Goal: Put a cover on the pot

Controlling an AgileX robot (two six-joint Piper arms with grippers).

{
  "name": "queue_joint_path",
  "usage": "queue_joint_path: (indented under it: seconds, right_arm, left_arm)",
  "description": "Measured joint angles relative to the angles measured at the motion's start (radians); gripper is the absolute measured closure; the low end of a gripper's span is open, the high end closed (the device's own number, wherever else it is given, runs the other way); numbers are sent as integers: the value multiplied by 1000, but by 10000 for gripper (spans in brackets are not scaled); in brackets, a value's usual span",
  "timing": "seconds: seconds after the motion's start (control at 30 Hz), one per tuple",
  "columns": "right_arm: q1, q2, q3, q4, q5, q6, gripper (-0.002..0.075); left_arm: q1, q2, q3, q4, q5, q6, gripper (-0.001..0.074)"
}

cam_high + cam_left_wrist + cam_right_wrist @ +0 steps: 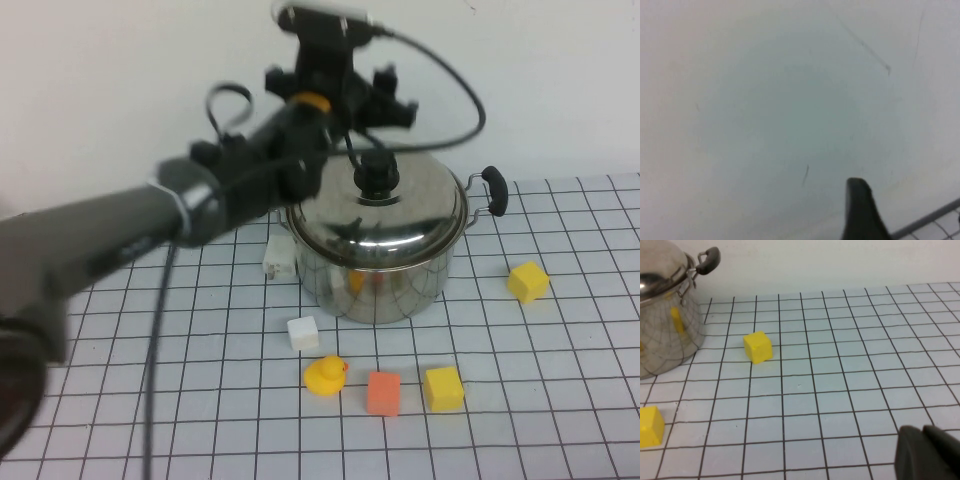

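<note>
The shiny steel pot (375, 275) stands at the middle back of the gridded table. The domed steel lid (410, 205) with a black knob (378, 172) rests on it. My left gripper (342, 92) hangs just above and behind the knob, open and empty, apart from the lid. Its wrist view shows only the pale wall, one black fingertip (860, 202) and a corner of the gridded table. The right wrist view shows the pot (660, 330), its lid (657, 265) and a black handle (710, 259). My right gripper (927, 452) is shut and empty, low over the table to the pot's right, out of the high view.
Toy blocks lie in front of the pot: white (302, 332), orange (383, 393), yellow (443, 388), plus a yellow duck (325, 376). Another yellow block (527, 281) sits to the right, also in the right wrist view (758, 346). A white object (280, 257) lies beside the pot's left.
</note>
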Motion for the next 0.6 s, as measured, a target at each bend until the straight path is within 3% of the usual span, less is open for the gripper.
queue_joint_path:
  seconds: [0.17,0.23,0.43,0.6]
  right_arm:
    - [0,0,0,0,0,0,717]
    - [0,0,0,0,0,0,717]
    - [0,0,0,0,0,0,717]
    - [0,0,0,0,0,0,717]
  left_arm:
    - [0,-161,0,-301,22,307,619]
    - [0,-231,0,-451,8,453,686]
    - [0,-471,12,-943,-178,967,731]
    - [2,-670,121,-1181,-263,1243,735]
